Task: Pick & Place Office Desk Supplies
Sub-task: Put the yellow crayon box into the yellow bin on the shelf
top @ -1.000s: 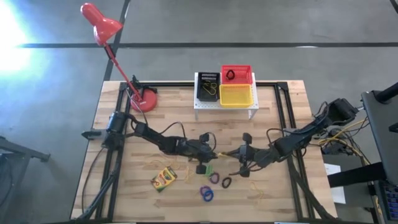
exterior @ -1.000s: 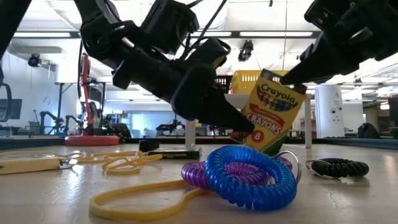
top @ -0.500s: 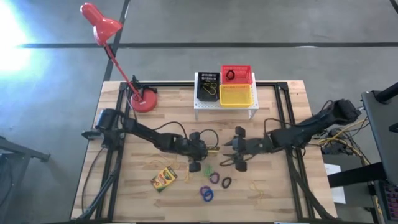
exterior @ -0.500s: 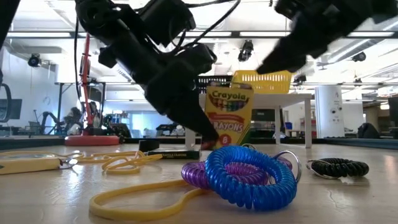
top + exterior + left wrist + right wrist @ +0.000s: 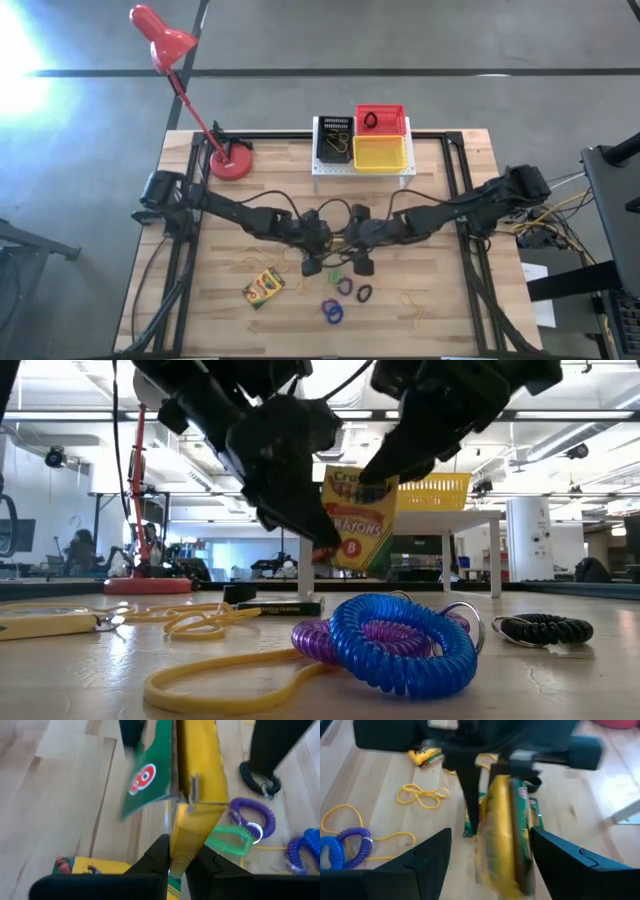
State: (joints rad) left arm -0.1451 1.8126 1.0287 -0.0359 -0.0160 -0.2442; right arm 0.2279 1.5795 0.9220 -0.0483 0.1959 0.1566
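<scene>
A yellow-and-green crayon box (image 5: 355, 520) hangs tilted above the table's middle, its green end flap (image 5: 147, 780) standing open. My left gripper (image 5: 322, 243) is shut on it. My right gripper (image 5: 358, 247) faces it from the right and is open; its fingers stand on either side of the box (image 5: 505, 835) with gaps showing. A second crayon box (image 5: 264, 287) lies flat near the front. Blue (image 5: 332, 312), purple (image 5: 345, 285), green (image 5: 230, 840) and black (image 5: 364, 293) rings and yellow rubber bands (image 5: 412, 302) lie on the wood. My left gripper pinches the box's lower end (image 5: 186, 842) between its two fingers, across the box's thin side. The fingers (image 5: 300, 520) slant down from the table's left. The box is lifted clear of the table, tilted, its printed face toward the near edge.
At the far edge stands a white stand (image 5: 330, 168) with black (image 5: 335, 135), red (image 5: 381, 120) and yellow (image 5: 380, 153) baskets. A red desk lamp (image 5: 230, 160) is at the far left. A dark flat crayon box (image 5: 280, 605) lies under the arms.
My right gripper has opened, let go of the crayon box's top and gone toward the table's left, so its fingers now flank the box. My left gripper has kept its hold on the box and carried it toward the left and up, clear of the table.
</scene>
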